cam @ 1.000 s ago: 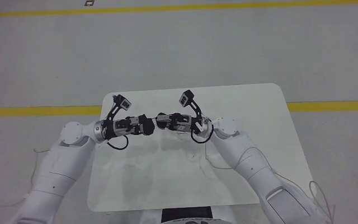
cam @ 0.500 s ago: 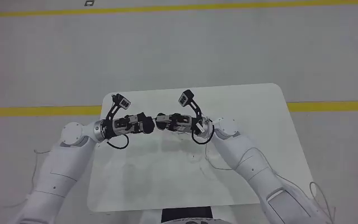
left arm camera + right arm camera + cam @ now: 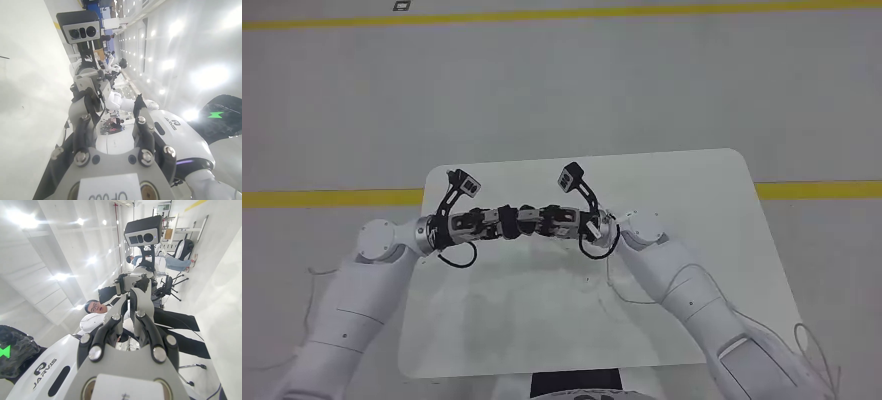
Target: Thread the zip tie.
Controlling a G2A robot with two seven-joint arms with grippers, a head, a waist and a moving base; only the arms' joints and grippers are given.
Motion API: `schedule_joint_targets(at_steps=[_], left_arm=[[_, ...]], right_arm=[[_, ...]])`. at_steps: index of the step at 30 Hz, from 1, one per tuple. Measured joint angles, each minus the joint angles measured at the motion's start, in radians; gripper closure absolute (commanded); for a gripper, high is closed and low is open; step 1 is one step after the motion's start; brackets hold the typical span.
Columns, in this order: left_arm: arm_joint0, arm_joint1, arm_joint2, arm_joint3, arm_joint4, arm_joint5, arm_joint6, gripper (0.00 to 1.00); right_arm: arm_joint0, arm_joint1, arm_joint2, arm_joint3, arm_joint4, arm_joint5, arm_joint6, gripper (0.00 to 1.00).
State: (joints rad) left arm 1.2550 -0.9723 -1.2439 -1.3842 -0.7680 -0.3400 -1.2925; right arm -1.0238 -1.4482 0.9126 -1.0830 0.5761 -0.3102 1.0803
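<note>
Both arms meet tip to tip above the far left part of the white table [image 3: 692, 200]. My left gripper [image 3: 505, 222] [image 3: 111, 100] is open, its black-tipped fingers [image 3: 139, 106] spread wide. The right gripper's fingertips lie right against one of them. My right gripper [image 3: 529, 219] [image 3: 132, 289] has its fingers almost together, with only a thin slit between the ribbed pads [image 3: 132, 306]. The zip tie is too thin to make out between either pair of fingers.
A thin loose wire [image 3: 614, 290] trails from the right arm over the tabletop. The table has rounded corners and open room on all sides of the arms. A yellow floor line [image 3: 322, 198] runs behind it.
The two grippers have closed the small gap between them. The left one has slid towards the right one, and their tips now overlap.
</note>
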Motion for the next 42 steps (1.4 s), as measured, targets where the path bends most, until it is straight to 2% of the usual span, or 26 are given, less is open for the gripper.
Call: schedule_joint_targets(at_steps=[19,42], left_arm=[[0.010,-0.005,-0.019,0.010,0.013,0.000,-0.008,0.62],[-0.007,-0.009,-0.005,0.036,0.026,0.000,-0.011,0.74]], right_arm=[[-0.017,0.027,0.035,-0.067,-0.090,0.048,-0.010,1.00],[-0.022,0.046,0.044,-0.099,-0.134,0.085,-0.009,1.00]])
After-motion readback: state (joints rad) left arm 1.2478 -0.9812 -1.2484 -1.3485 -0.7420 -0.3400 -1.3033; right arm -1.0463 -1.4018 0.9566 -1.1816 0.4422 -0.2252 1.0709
